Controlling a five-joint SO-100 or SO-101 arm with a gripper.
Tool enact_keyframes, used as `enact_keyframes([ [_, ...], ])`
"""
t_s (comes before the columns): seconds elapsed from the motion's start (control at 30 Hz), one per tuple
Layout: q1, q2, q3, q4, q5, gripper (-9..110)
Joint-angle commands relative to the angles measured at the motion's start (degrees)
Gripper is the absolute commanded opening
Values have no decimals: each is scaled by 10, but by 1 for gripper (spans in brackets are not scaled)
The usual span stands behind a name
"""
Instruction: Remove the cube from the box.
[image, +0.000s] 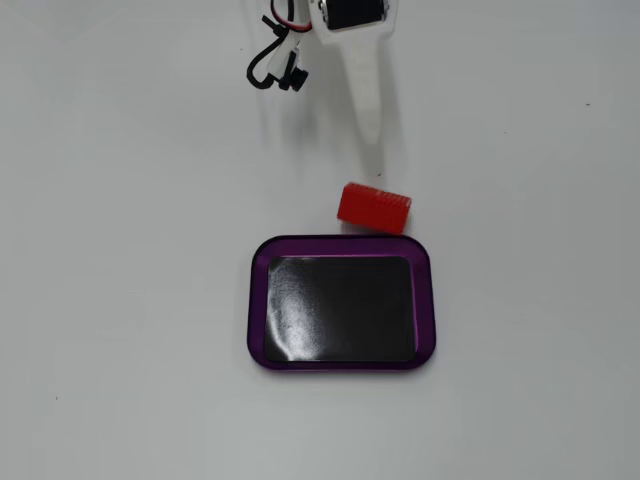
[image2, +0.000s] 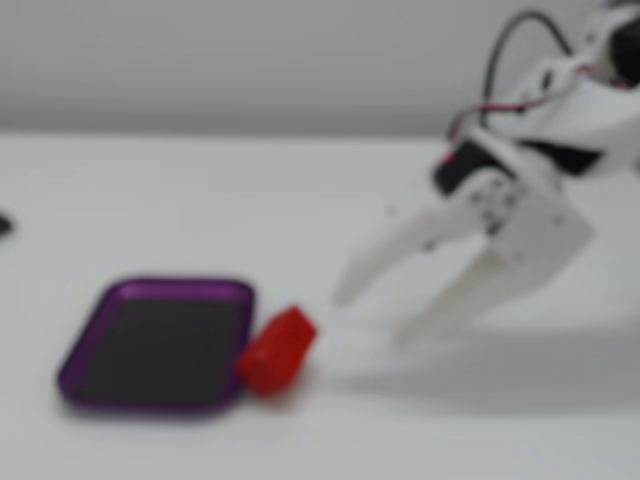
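The red cube (image: 373, 207) lies on the white table just outside the box, against the far side of its purple rim (image: 342, 243). In the blurred fixed view the cube (image2: 276, 351) leans on the box's right rim (image2: 240, 350). The box's black floor holds nothing. My white gripper (image2: 365, 320) hovers to the right of the cube, a little apart from it, jaws spread and holding nothing. In the top-down fixed view only one white finger (image: 366, 110) shows, its tip just beyond the cube.
A loop of black cable with red wires (image: 277, 55) hangs beside the arm at the top of the top-down fixed view. White table surface lies all around the box.
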Motion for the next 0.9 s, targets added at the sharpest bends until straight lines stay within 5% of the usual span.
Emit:
enact_keyframes([
  [0.0,-2,17,-3,-2,-3,18],
  [0.4,125,73,-69,64,-2,18],
  [0.67,123,356,-147,185,-1,18],
  [0.87,131,588,5,163,-1,18],
])
